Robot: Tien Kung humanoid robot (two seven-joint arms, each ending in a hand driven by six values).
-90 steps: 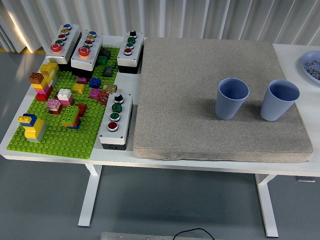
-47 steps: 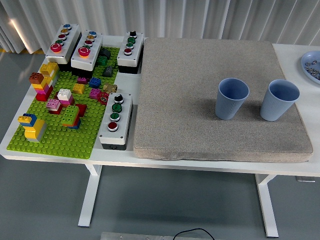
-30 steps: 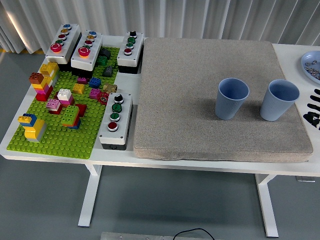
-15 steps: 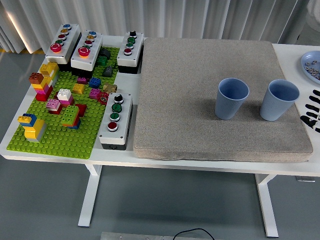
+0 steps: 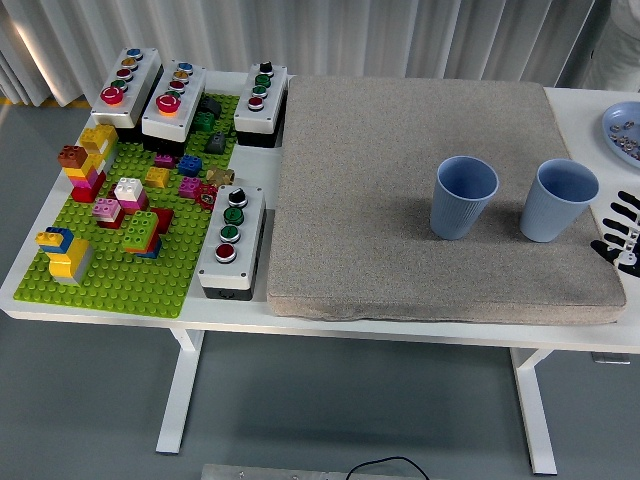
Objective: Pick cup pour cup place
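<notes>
Blue cups stand on the grey mat (image 5: 420, 150). Both are upright, mouths up. The left cup (image 5: 463, 197) is a bit right of the mat's middle. The right cup (image 5: 558, 200) is close to the mat's right edge. They are near each other but not touching. The black robot hand (image 5: 622, 225) comes in just past the mat's right edge, near the right cup but not touching it. Its fingers (image 5: 626, 206) are spread wide and hold nothing. Left of the mat, on the white worktop (image 5: 40, 300), lies a green brick plate (image 5: 120, 280) with button boxes (image 5: 231, 240).
</notes>
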